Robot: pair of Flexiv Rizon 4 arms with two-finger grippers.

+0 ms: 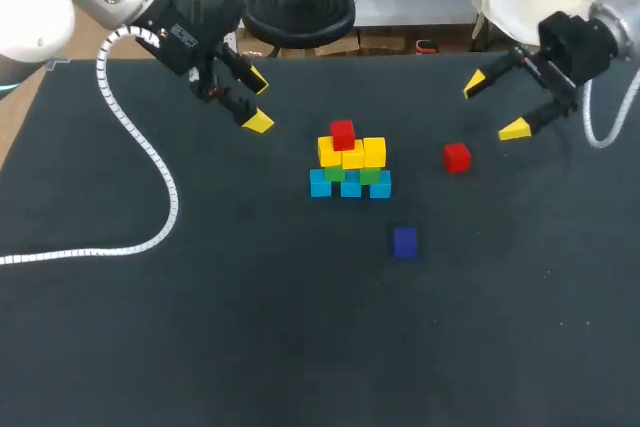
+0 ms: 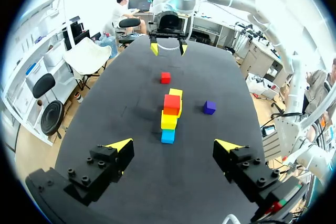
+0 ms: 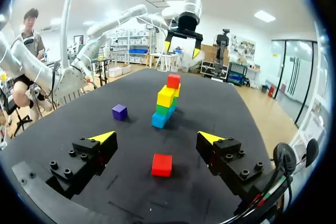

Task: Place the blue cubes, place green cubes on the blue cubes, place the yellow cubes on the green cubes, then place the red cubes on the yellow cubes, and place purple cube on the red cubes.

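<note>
Head view: loose red cube sits right of stack, purple cube nearer front. Left gripper and right gripper empty, fingers apart. Cubes likely light, rigid, smooth; pinch opposite flat faces.

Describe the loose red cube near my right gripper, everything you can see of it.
The loose red cube is a small, plain, evenly coloured block with a matte surface, perhaps plastic or painted wood. It sits flat on the black table, apart from the stack, on its right-arm side. Nothing touches it. The right gripper is open and hangs nearby, clear of it.
</note>
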